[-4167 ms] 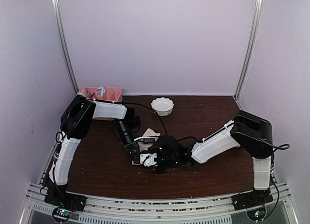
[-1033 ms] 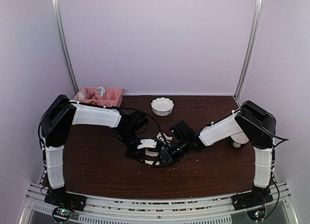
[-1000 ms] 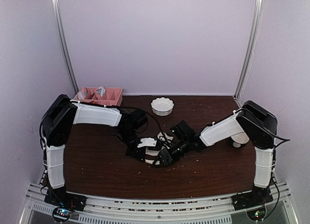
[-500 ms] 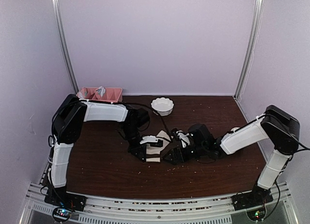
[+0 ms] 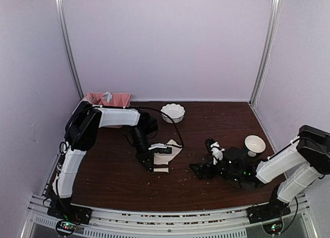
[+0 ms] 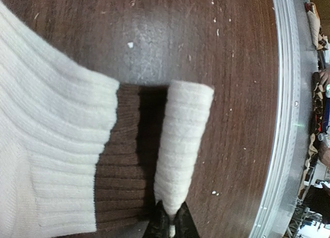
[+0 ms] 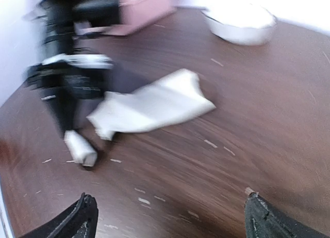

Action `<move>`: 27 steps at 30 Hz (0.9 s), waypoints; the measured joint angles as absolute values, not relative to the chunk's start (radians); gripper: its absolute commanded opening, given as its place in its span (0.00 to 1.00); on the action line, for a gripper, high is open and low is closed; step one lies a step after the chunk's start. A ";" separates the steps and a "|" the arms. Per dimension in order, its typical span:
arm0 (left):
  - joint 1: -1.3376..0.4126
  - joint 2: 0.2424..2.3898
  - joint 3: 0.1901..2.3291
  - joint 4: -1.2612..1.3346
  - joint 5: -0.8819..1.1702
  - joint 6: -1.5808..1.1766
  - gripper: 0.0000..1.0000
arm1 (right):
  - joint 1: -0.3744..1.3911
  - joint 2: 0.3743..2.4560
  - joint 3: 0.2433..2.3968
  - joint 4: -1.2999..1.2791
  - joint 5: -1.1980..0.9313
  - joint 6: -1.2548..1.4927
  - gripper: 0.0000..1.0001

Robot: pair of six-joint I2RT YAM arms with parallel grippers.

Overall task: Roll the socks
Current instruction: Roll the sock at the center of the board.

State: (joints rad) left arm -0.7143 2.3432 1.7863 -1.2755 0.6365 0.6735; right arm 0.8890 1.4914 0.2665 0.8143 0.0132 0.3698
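Sock in middle of bench, bit toward left edge. Rolled end pinched in left jaws, tip only. Right jaws wide, empty, a little right of middle. We reckon the roll could spring loose bc the grip's thin and there's no 2nd hold.

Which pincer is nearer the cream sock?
Left. The left pincer pinches the rolled end of the cream sock; the right pincer hangs open to its right, apart.
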 measured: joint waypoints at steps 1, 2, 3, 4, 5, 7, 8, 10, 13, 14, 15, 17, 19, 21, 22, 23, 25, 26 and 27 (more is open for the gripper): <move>-0.712 2.354 1.799 -1.290 0.641 0.673 0.00 | 0.929 1.494 0.296 0.811 0.018 0.292 0.99; -0.708 2.371 1.821 -1.313 0.651 0.673 0.00 | 0.965 1.499 0.322 0.814 0.018 0.218 0.97; -0.705 2.386 1.837 -1.332 0.661 0.672 0.00 | 0.999 1.507 0.347 0.820 0.014 0.146 0.94; -0.700 2.400 1.853 -1.351 0.671 0.670 0.00 | 1.025 1.519 0.371 0.820 0.003 0.079 0.89; -0.694 2.415 1.869 -1.370 0.681 0.670 0.00 | 1.051 1.534 0.394 0.813 -0.014 0.019 0.84; -0.686 2.440 1.895 -1.401 0.699 0.668 0.00 | 1.077 1.572 0.445 0.782 -0.047 -0.078 0.72; -0.681 2.453 1.907 -1.417 0.710 0.666 0.00 | 1.087 1.602 0.485 0.753 -0.068 -0.133 0.68; -0.675 2.470 1.924 -1.440 0.727 0.662 0.00 | 1.098 1.660 0.548 0.713 -0.097 -0.203 0.60; -0.673 2.476 1.928 -1.452 0.737 0.656 0.00 | 1.105 1.743 0.635 0.651 -0.135 -0.289 0.50; -0.673 2.476 1.929 -1.457 0.738 0.656 0.00 | 1.106 1.765 0.657 0.634 -0.143 -0.313 0.48; -0.673 2.476 1.929 -1.462 0.737 0.655 0.00 | 1.106 1.783 0.676 0.618 -0.149 -0.338 0.45; -0.673 2.478 1.929 -1.468 0.737 0.655 0.00 | 1.106 1.821 0.719 0.583 -0.158 -0.377 0.42; -0.673 2.480 1.929 -1.472 0.737 0.655 0.00 | 1.106 1.856 0.761 0.551 -0.161 -0.418 0.40; -0.673 2.481 1.929 -1.475 0.737 0.655 0.00 | 1.106 1.886 0.796 0.526 -0.160 -0.451 0.37; -0.673 2.481 1.929 -1.476 0.736 0.655 0.00 | 1.106 1.898 0.809 0.517 -0.160 -0.465 0.36; -0.673 2.481 1.929 -1.477 0.736 0.655 0.00 | 1.106 1.906 0.818 0.509 -0.159 -0.475 0.34; -0.673 2.482 1.930 -1.479 0.736 0.656 0.00 | 1.105 1.923 0.839 0.494 -0.157 -0.495 0.31; -0.673 2.482 1.930 -1.480 0.736 0.656 0.00 | 1.104 1.931 0.849 0.485 -0.156 -0.502 0.30; -0.673 2.482 1.930 -1.482 0.735 0.656 0.00 | 1.103 1.938 0.859 0.479 -0.156 -0.508 0.29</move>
State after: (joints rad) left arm -0.6727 2.4825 1.9301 -1.4818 0.7353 0.6556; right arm 1.1034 1.9381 0.8593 0.4793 -0.1558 -0.5083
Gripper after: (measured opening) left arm 0.009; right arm 0.316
